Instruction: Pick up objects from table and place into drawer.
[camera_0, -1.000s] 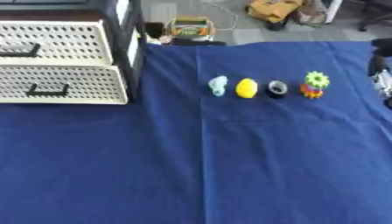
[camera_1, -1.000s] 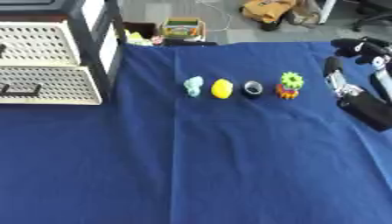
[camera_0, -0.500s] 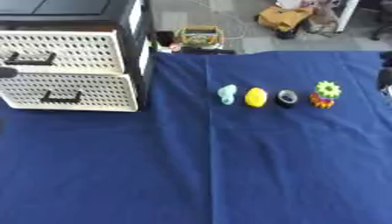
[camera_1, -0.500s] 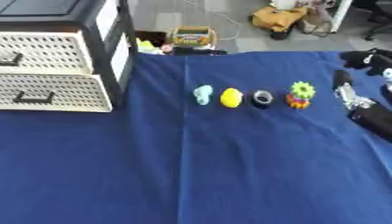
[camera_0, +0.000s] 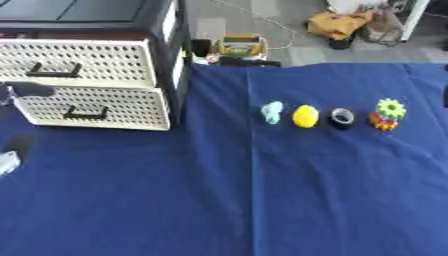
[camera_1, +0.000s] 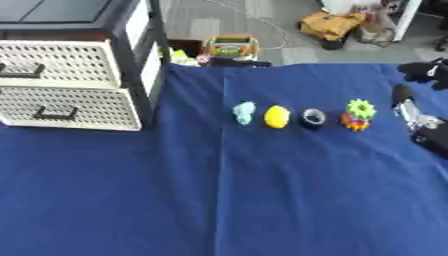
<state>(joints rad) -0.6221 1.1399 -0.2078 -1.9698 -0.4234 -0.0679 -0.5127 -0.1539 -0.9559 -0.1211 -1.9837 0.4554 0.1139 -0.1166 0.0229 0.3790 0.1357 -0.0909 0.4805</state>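
Four small things lie in a row on the blue cloth: a light blue piece (camera_0: 272, 112), a yellow lemon-like thing (camera_0: 304, 116), a black roll (camera_0: 342, 118) and a green and orange gear toy (camera_0: 386, 114). At the left stands the white perforated drawer unit (camera_0: 87, 85), with two drawer fronts and black handles. My left hand (camera_0: 24, 90) shows as a dark blur at the left edge, in front of the lower drawer. My right hand (camera_1: 422, 119) is at the right edge, just right of the gear toy, open and holding nothing.
The blue cloth (camera_0: 245, 200) covers the whole table. A dark cabinet (camera_0: 96, 12) sits over the drawers. Beyond the far edge are a small colourful box (camera_0: 240, 44) and a brown bag (camera_0: 343, 24) on the floor.
The whole picture has shifted, so the camera moved; the drawers now show more fully. My left hand has come into view at the left edge. The four things lie as before.
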